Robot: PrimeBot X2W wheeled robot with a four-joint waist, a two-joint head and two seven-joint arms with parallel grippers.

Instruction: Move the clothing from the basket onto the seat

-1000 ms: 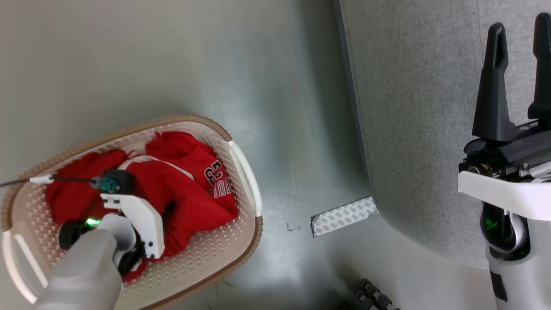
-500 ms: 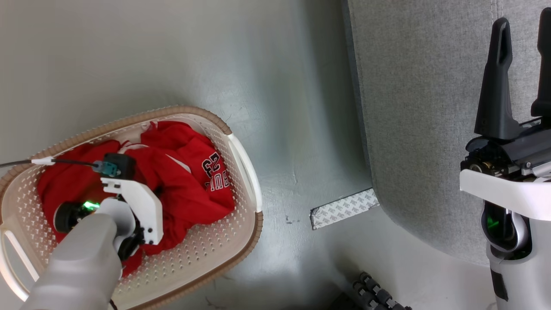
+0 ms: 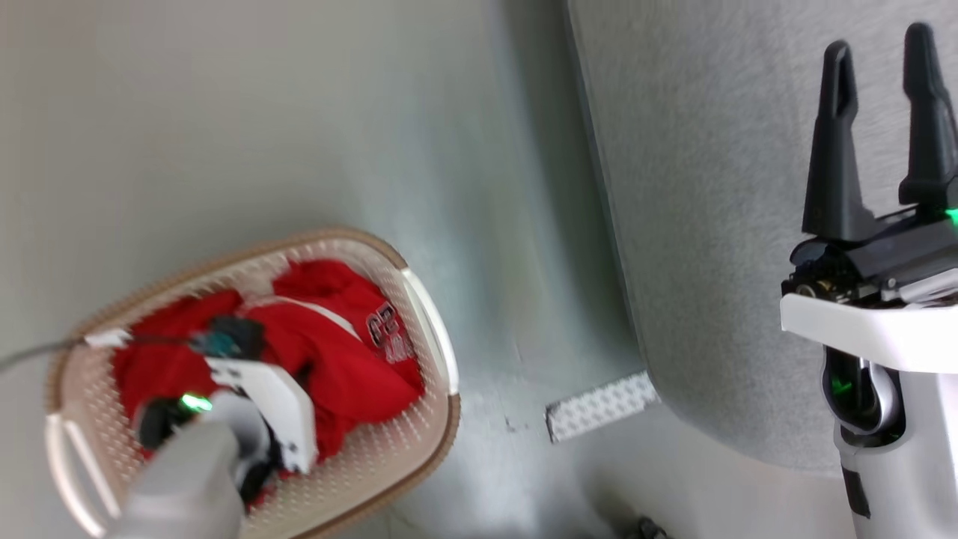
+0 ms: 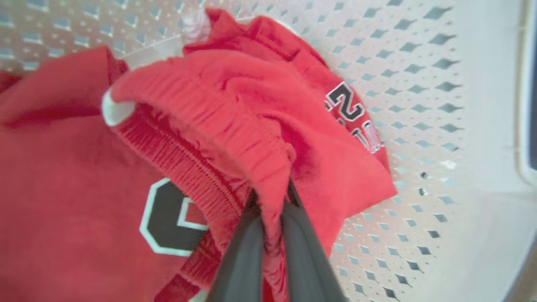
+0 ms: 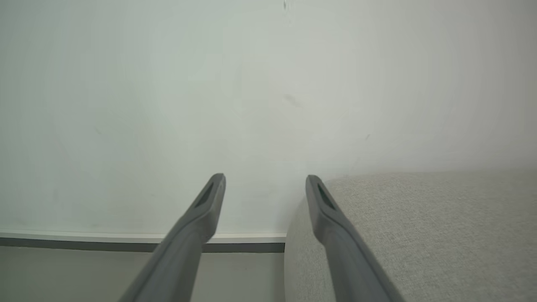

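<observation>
Your head view is smeared, so you can't read the lettering on the bright red sports clothing (image 3: 352, 374). The tips of the left claw (image 4: 272, 205) are buried in a red fold, and a ribbed red waistband (image 4: 184, 172) covers half the black, white-edged number (image 4: 163, 214).

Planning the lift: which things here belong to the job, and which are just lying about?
Job: clothing; basket; seat; left gripper, shut on the clothing.
Lying about: patterned strip on the floor.
</observation>
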